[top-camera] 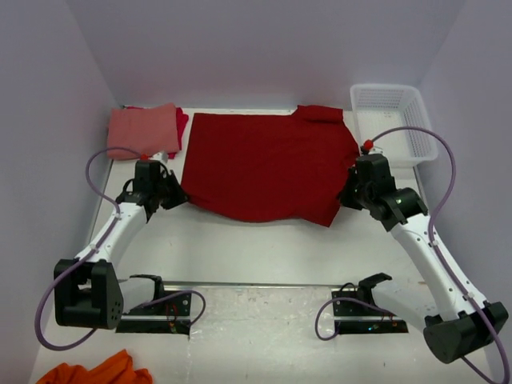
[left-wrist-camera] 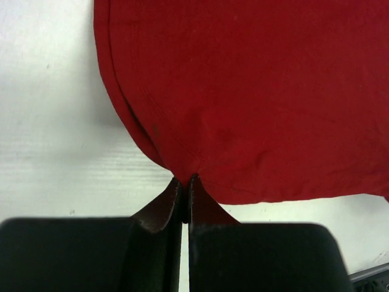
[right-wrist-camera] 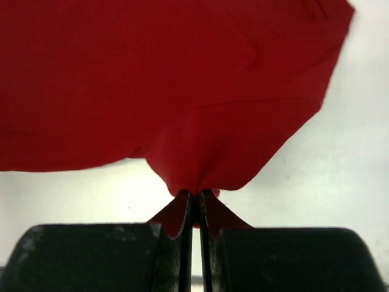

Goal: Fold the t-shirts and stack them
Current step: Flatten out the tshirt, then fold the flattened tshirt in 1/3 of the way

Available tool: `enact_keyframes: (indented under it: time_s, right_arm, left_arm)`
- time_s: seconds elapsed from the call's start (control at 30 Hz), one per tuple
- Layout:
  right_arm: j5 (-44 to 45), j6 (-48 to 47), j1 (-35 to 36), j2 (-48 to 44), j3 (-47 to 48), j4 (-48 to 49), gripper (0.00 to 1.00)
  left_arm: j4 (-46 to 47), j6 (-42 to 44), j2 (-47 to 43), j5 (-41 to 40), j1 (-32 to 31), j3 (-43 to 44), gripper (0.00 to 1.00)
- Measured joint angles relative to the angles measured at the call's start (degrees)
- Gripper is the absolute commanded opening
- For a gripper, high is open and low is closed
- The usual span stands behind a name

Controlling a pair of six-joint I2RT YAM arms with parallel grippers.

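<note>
Dark red t-shirt [top-camera: 268, 164] lies spread mid-table, not yet folded, left gripper [left-wrist-camera: 185, 182] and right gripper [right-wrist-camera: 196, 194] pinching its opposite edges; salmon-pink shirt [top-camera: 144, 130] sits folded far left, brighter red shirt [top-camera: 182, 124] peeking out beside it.

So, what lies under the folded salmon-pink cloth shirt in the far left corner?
A brighter red cloth shirt shows as a strip past the right edge of the folded salmon-pink cloth shirt. The rest of it is covered, so whether it is folded cannot be told.
</note>
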Motion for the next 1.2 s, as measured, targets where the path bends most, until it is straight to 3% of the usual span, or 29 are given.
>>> enact_keyframes:
  time_s: [0.3, 0.5, 0.97, 1.2]
  right_arm:
    - [0.7, 4.7, 0.0, -5.6, -11.4, -7.3, 0.00]
    - [0.8, 6.6, 0.5, -7.9, -12.0, -9.9, 0.00]
    - [2.1, 6.6, 0.3, 6.1, -7.3, -8.2, 0.00]
    - [2.0, 6.7, 0.3, 6.6, -6.9, -7.2, 0.00]
  left_arm:
    - [-9.4, -1.8, -4.2, -5.4, 0.0, -3.7, 0.00]
    - [-12.6, -3.2, -6.4, -7.5, 0.0, -3.7, 0.00]
    - [-12.7, -2.6, 5.5, -9.9, 0.0, -1.3, 0.00]
    - [-12.7, -2.6, 6.8, -9.9, 0.0, 0.7, 0.00]
